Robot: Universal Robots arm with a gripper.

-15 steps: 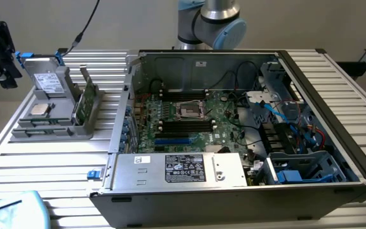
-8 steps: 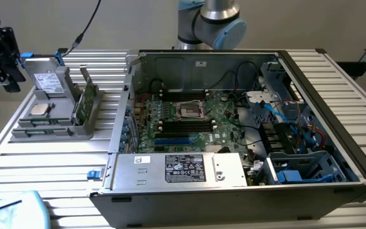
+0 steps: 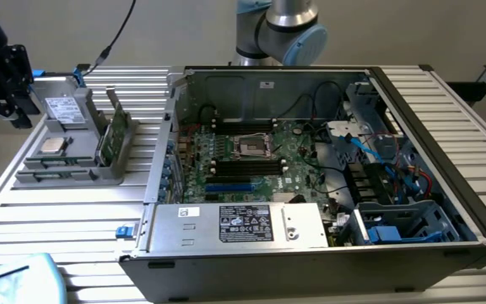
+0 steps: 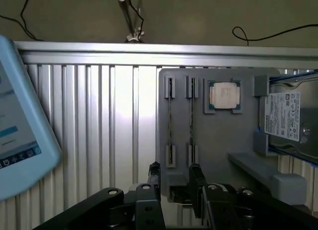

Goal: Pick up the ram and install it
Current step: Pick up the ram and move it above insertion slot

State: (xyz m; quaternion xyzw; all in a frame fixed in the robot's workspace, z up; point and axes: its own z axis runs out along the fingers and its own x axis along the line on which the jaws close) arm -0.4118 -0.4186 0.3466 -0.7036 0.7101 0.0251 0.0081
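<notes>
The claw [image 4: 175, 184] hangs open and empty above the ram [image 4: 170, 123], which stands edgewise in a grey holder [image 4: 218, 140].

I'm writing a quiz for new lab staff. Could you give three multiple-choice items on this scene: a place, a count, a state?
1. Where is the grey holder? A) on the exterior view's left of the computer case B) inside it C) on its right
2. How many ram sticks stand in the holder? A) none B) two C) five
3. The end effector is: A) shut on a stick B) clamped on the case C) open, empty
1A: it sits outside the case. 2B: two slots hold one each. 3C: its fingers stand apart, nothing between.
</notes>
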